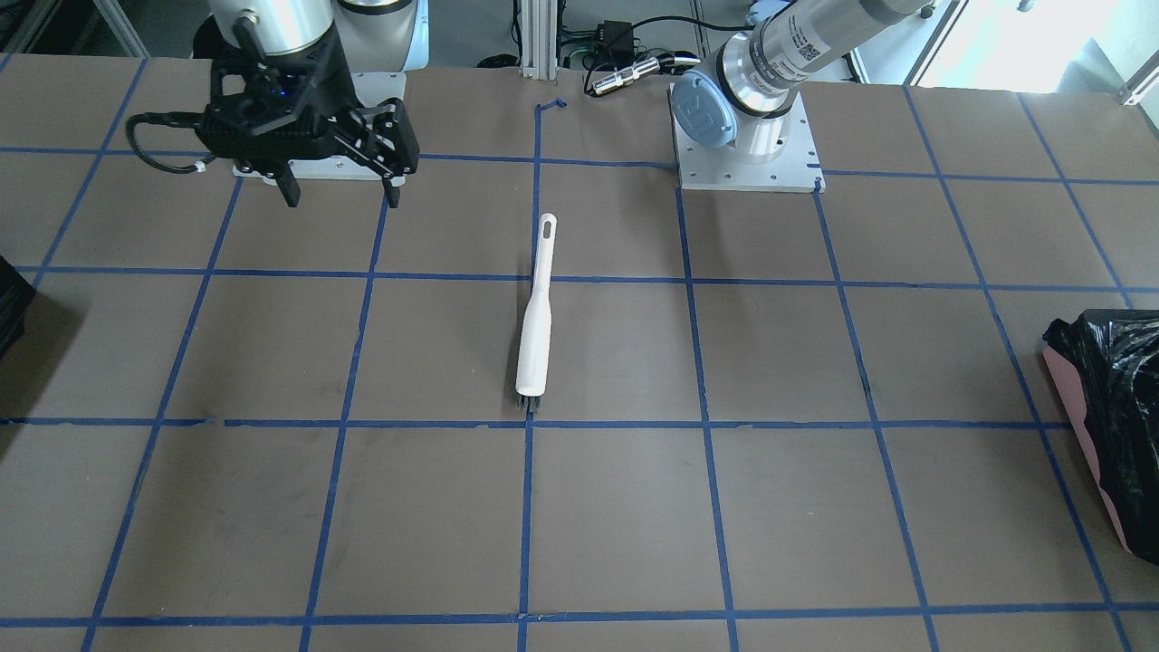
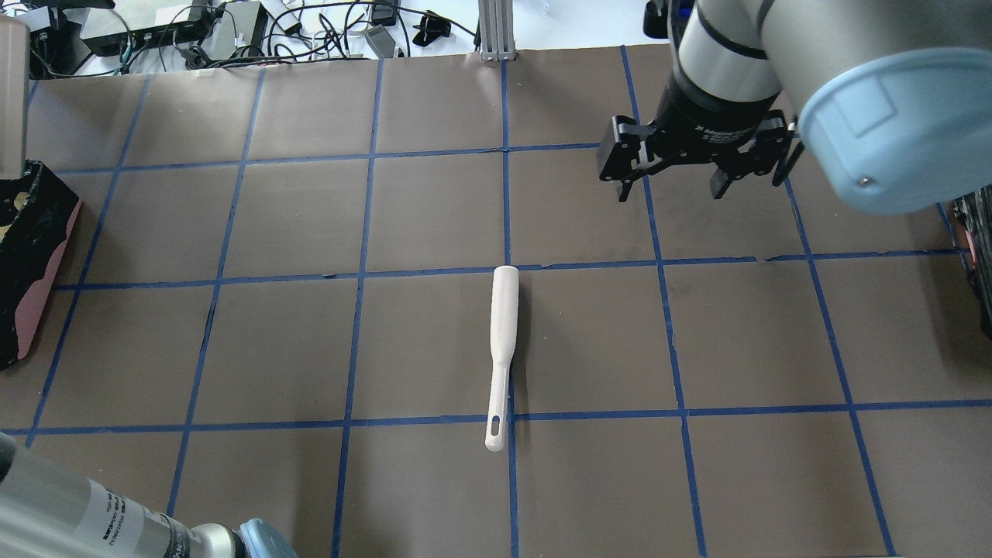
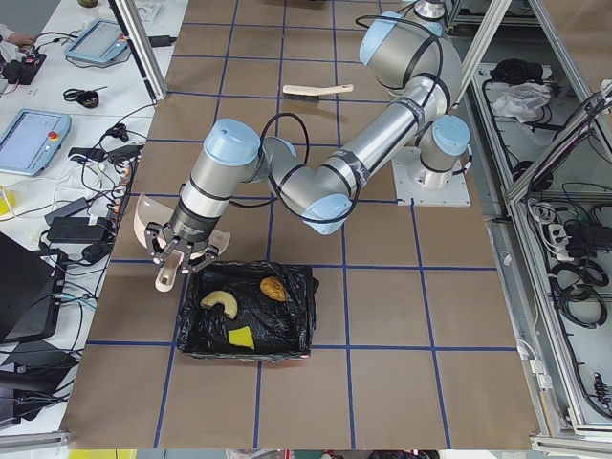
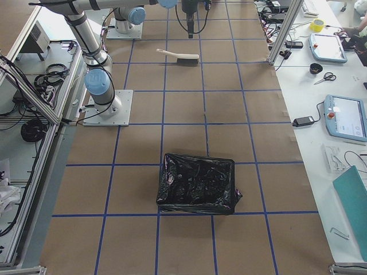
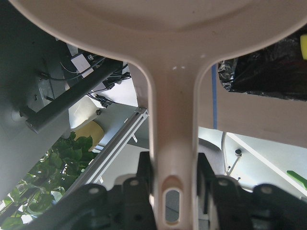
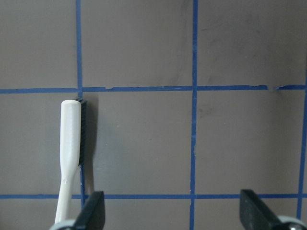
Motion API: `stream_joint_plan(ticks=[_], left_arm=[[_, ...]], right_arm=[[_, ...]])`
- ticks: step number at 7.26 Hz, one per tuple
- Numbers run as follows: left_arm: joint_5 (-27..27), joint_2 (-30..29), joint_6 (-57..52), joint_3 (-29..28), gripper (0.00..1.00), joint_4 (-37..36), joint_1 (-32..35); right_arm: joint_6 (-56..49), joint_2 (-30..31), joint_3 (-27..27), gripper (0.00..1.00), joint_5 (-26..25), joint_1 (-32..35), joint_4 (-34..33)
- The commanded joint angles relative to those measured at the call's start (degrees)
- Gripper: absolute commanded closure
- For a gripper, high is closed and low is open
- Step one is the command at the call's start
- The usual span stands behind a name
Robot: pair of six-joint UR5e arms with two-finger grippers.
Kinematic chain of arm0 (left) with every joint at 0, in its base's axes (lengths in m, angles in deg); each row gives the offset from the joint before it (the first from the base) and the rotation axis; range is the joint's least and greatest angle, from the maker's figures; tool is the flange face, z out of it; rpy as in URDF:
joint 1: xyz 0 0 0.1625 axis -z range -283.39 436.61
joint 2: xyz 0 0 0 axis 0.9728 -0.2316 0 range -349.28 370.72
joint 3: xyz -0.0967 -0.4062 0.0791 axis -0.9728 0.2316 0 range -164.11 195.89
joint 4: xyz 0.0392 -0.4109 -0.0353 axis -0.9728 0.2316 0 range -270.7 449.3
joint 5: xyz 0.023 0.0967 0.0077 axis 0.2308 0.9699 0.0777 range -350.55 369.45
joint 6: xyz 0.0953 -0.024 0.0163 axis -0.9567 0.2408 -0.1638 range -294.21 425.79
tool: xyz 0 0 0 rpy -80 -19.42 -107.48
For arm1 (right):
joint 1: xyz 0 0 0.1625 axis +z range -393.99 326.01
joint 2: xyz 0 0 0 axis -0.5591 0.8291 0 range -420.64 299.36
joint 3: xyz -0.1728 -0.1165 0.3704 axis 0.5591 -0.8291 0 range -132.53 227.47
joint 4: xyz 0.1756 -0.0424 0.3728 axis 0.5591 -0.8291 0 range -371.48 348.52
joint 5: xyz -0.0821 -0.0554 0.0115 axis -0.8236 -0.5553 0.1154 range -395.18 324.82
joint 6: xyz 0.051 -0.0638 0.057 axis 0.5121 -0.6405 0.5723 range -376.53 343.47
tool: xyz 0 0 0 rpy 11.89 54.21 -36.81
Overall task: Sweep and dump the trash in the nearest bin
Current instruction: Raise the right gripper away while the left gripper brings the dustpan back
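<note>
Right now all three pieces of trash lie inside the bin (image 3: 287, 330), which stands near the edge of the surface (image 2: 294, 349) on the robot's left. On its crinkled black liner the tan croissant (image 3: 220, 301) and the brown bread roll (image 3: 273, 287) sit toward the side nearer the robot's arm, while the yellow block (image 3: 240, 337) lies apart from them, closer to the surface's left edge.

The left end effector (image 5: 175, 177) is clenched on the handle of the cream-white dustpan (image 3: 164, 277); the wrist view shows both fingers (image 5: 144, 172) pressed against the handle's sides. It holds the pan just beside the bin's corner on the operators' side. Whether the pan touches the rim cannot be told.

The right end effector (image 2: 668, 192) hangs released and holds nothing, its jaws spread wide over the surface toward the robot's side. A white brush (image 2: 502, 349) with dark bristles lies flat at the middle of the surface, near that end effector but apart from it. A second bin (image 4: 198, 183), also lined in black, stands near the surface's right edge.
</note>
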Motion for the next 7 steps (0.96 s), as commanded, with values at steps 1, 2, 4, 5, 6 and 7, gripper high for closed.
stream_joint_plan(ticks=[1,2,4,5,6,7], left_arm=[[-1.59,1.07,11.14,1.82,1.00,4.48,4.41],[-1.68,1.95,19.81,4.62,1.00,8.50,6.35],[-0.72,3.97,32.31,9.72,1.00,8.80,12.14],[-0.80,4.50,39.43,10.53,1.00,9.24,14.43],[-0.71,4.94,46.20,11.40,1.00,9.33,16.37],[-0.63,5.38,52.27,12.28,1.00,9.42,18.56]], right_arm=[[-4.97,1.16,-0.19,0.00,-0.47,-4.97,0.20],[-4.98,1.42,-0.19,0.00,-0.47,-5.33,0.28],[-4.98,2.21,-0.02,0.00,0.23,-5.24,0.90],[-4.98,2.21,0.16,0.00,0.14,-5.24,0.90],[-4.98,2.21,0.16,0.00,0.40,-5.16,0.90],[-4.98,2.21,0.24,0.00,0.41,-5.16,0.90]])
